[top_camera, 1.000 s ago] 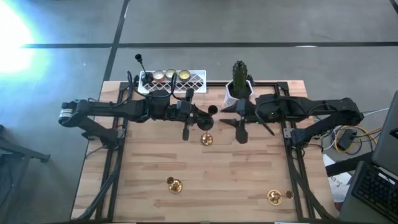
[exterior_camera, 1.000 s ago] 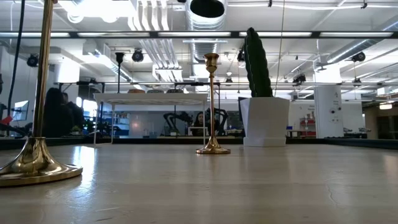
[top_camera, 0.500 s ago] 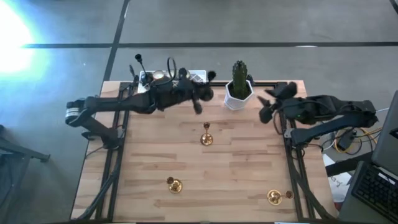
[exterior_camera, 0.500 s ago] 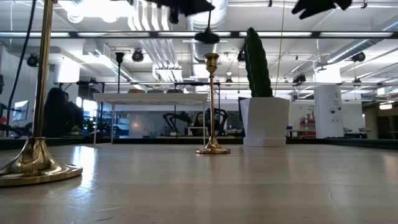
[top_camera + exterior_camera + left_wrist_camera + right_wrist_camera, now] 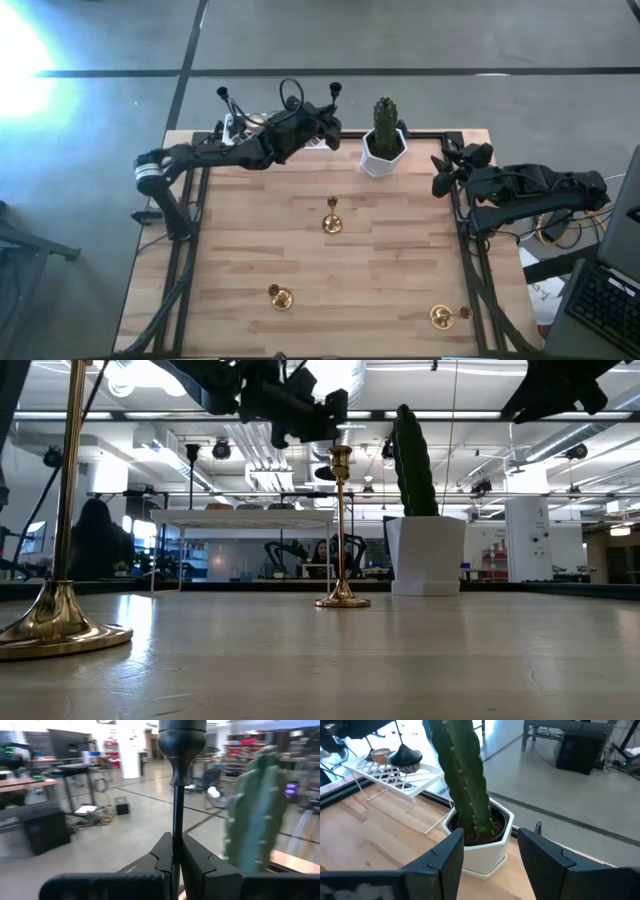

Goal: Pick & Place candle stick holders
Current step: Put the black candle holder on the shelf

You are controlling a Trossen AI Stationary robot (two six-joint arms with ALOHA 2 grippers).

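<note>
Black holder (image 5: 178, 795) clenched in raised left pincer (image 5: 176, 857) | right pincer (image 5: 487, 855) released

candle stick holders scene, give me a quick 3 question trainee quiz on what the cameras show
1. True or false: the left gripper is shut on a black candle stick holder.
2. How many gold candle stick holders stand on the wooden table?
A. one
B. three
C. five
3. Fill in: the right gripper is open and faces the white pot with the ____.

Key
1. true
2. B: one mid-table, one at the front left, one at the front right.
3. cactus
</note>
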